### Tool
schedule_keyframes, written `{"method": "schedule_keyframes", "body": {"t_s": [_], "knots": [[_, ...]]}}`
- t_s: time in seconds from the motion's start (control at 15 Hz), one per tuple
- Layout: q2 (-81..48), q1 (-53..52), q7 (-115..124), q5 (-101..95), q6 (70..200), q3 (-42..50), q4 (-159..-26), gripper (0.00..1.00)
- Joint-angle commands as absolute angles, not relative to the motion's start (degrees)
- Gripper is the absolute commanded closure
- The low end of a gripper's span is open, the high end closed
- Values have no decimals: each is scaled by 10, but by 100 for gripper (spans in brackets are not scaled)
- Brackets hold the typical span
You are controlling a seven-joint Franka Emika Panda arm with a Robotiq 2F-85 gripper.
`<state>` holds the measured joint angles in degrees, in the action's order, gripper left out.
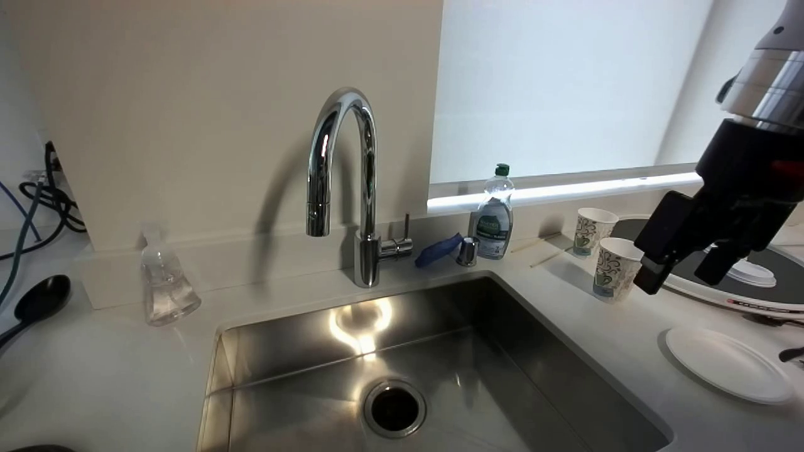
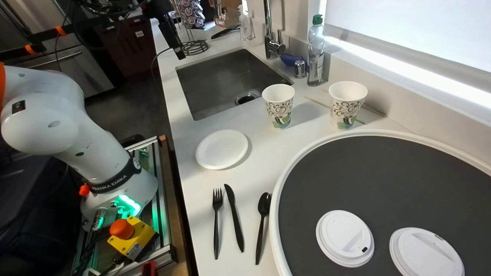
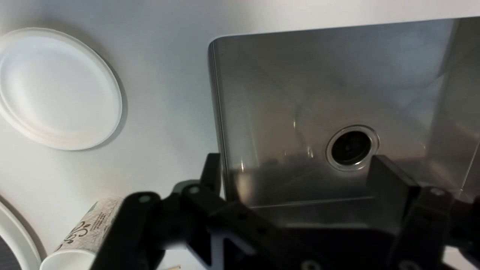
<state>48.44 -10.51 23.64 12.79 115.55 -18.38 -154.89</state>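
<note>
My gripper point(image 3: 296, 161) is open, with nothing between its fingers. In the wrist view it is over the steel sink point(image 3: 285, 93), with one finger by the sink's side edge and the other by the drain point(image 3: 351, 147). The black gripper also shows in both exterior views point(image 1: 678, 279) point(image 2: 179, 53), above counter height. A white plate point(image 2: 222, 149) lies on the counter beside the sink. Two patterned paper cups point(image 2: 279, 107) point(image 2: 346, 105) stand upright near the sink corner. In the wrist view one cup point(image 3: 86, 232) is partly hidden by the gripper.
A chrome faucet point(image 1: 367, 188) rises behind the sink. A soap bottle point(image 1: 494, 220) and a blue item point(image 1: 438, 250) stand nearby. A round dark tray point(image 2: 368, 172) bears two white lids point(image 2: 345, 237) point(image 2: 425, 253). A black fork point(image 2: 217, 222), knife point(image 2: 234, 218) and spoon point(image 2: 263, 226) lie beside it.
</note>
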Motion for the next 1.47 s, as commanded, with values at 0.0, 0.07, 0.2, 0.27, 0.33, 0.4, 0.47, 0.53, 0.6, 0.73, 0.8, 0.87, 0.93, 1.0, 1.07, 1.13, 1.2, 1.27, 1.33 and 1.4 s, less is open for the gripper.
{"method": "schedule_keyframes", "body": {"t_s": [0.0, 0.07, 0.2, 0.27, 0.33, 0.4, 0.47, 0.53, 0.6, 0.73, 0.8, 0.87, 0.93, 1.0, 1.07, 1.13, 1.2, 1.27, 1.33, 1.4], "knots": [[484, -105, 236, 128, 1154, -184, -1548, 0], [484, -105, 236, 128, 1154, -184, -1548, 0], [484, -105, 236, 128, 1154, -184, -1548, 0], [484, -105, 236, 128, 1154, -184, -1548, 0], [484, -105, 236, 128, 1154, -184, -1548, 0], [484, -105, 236, 128, 1154, -184, -1548, 0], [480, -100, 241, 123, 1154, -188, -1547, 0], [479, -89, 249, 110, 1157, -194, -1549, 0], [479, -79, 255, 96, 1162, -199, -1551, 0], [475, -63, 262, 77, 1181, -202, -1557, 0], [473, -55, 265, 69, 1195, -204, -1560, 0], [469, -49, 269, 63, 1211, -204, -1564, 0], [465, -42, 272, 56, 1234, -206, -1570, 0], [461, -37, 276, 52, 1258, -206, -1576, 0], [455, -32, 278, 47, 1281, -205, -1585, 0], [449, -28, 278, 44, 1298, -202, -1591, 0], [426, -16, 279, 34, 1309, -202, -1574, 0], [420, -9, 279, 26, 1325, -201, -1578, 0], [411, -1, 278, 18, 1338, -199, -1578, 0], [402, 6, 279, 11, 1350, -198, -1578, 0]]}}
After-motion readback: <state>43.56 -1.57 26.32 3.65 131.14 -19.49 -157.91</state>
